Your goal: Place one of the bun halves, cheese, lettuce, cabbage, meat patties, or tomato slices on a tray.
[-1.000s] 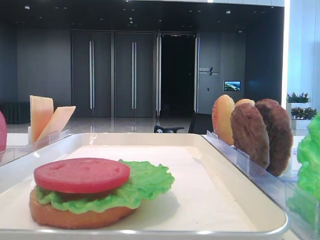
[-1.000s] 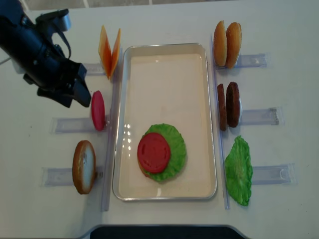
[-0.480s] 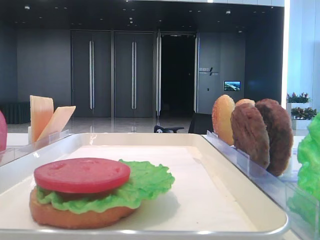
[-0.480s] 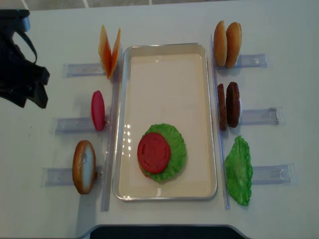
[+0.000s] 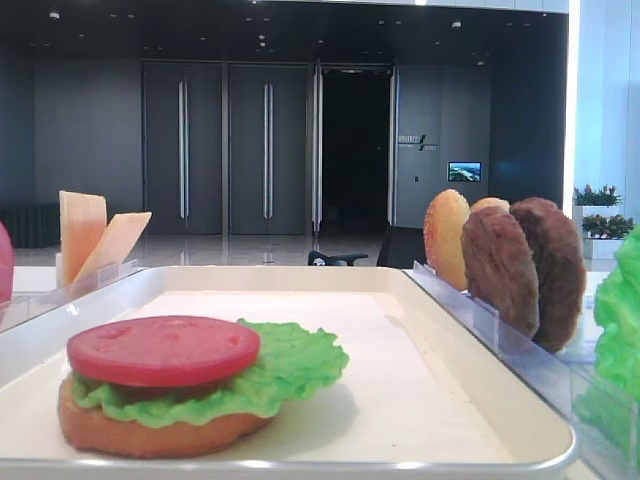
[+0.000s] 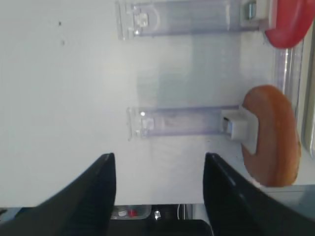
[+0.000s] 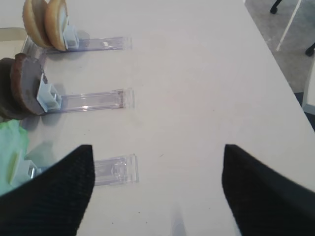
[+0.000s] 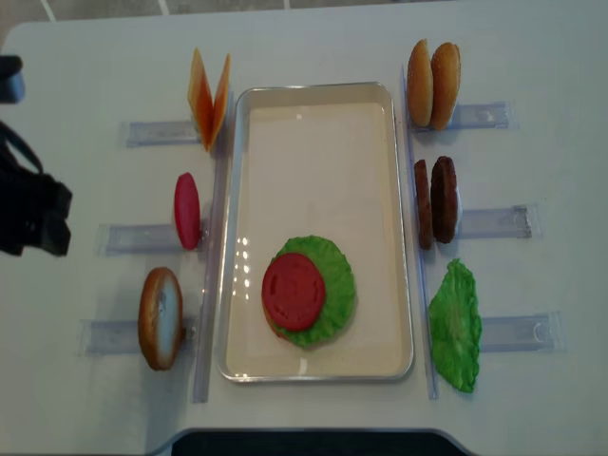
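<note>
Red tomato slice (image 8: 294, 291) on ruffled green lettuce (image 8: 332, 285); white tray (image 8: 313, 104); brown patties (image 8: 435, 201); black fingers (image 6: 91, 189).

No legible text or labels anywhere

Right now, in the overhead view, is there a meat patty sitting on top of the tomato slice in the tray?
No. The tomato slice is the top layer in the tray; both meat patties stand in their rack outside it.

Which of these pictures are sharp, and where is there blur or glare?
Overhead view: sharp, with small glints on the tray rim. Low side view: near stack sharp, right lettuce blurred. Right wrist view: right gripper fingers soft. Left wrist view: bun half slightly blurred.
</note>
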